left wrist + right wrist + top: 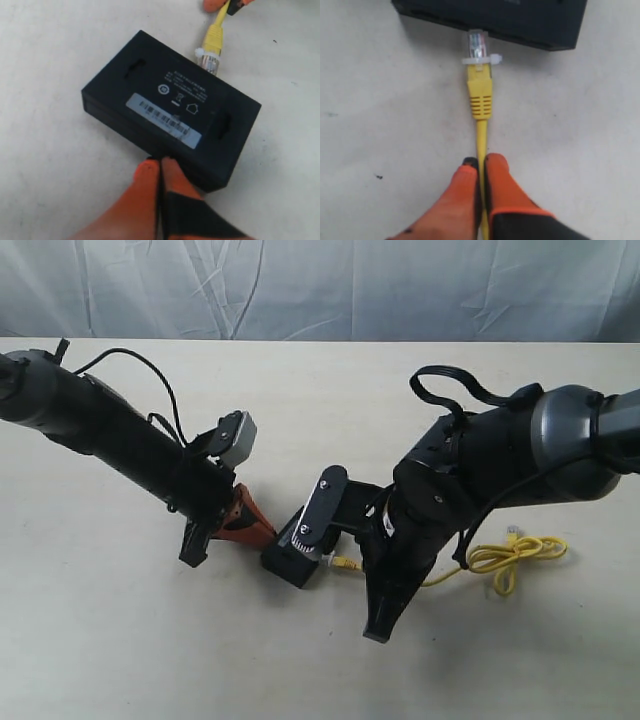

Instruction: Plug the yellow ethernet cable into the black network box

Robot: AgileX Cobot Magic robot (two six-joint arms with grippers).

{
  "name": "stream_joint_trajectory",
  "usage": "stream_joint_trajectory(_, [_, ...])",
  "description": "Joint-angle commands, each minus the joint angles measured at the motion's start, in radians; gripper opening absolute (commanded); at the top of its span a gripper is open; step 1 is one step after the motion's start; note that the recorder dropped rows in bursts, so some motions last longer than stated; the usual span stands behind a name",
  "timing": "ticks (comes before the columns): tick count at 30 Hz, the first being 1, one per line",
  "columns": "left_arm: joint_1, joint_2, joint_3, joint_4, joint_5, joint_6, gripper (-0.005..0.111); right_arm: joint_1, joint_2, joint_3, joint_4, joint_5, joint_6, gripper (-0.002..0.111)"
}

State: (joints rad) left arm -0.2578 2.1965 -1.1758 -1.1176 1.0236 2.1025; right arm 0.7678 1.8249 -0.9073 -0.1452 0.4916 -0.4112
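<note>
The black network box point(170, 110) lies flat on the table, white label up; it also shows as the black network box point(293, 560) between the two arms. My left gripper point(160, 164) is shut, its orange fingertips pressed against the box's near side. My right gripper point(481, 162) is shut on the yellow ethernet cable point(481, 137) a short way behind the plug. The clear plug point(477, 45) points at the box's side face point(490, 25) and touches it; most of the plug is still outside. The cable's looped bundle point(515, 555) lies to the right of the right gripper.
Both arms lean low over the pale table point(120, 640) and meet at the middle. The right arm's wrist point(420, 510) covers its own gripper in the exterior view. A grey cloth backdrop point(320, 285) hangs behind the table's far edge.
</note>
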Motion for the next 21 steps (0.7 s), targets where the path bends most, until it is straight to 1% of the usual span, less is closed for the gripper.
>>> stream_joint_trajectory(1, [-0.004, 0.006, -0.002, 0.0, 0.027, 0.027, 0.0, 0.002, -0.002, 0.004, -0.006, -0.02, -0.008, -0.001])
stream_joint_trajectory(6, [-0.004, 0.006, -0.002, -0.007, 0.034, 0.027, 0.0, 0.002, -0.002, 0.004, -0.021, -0.03, 0.011, -0.001])
stream_joint_trajectory(11, [-0.004, 0.006, -0.002, -0.007, 0.034, 0.027, 0.0, 0.002, -0.002, 0.004, -0.115, 0.01, 0.102, -0.001])
stream_joint_trajectory(21, [-0.004, 0.006, -0.002, -0.007, 0.034, 0.027, 0.0, 0.002, 0.022, 0.004, -0.119, -0.023, 0.101, -0.001])
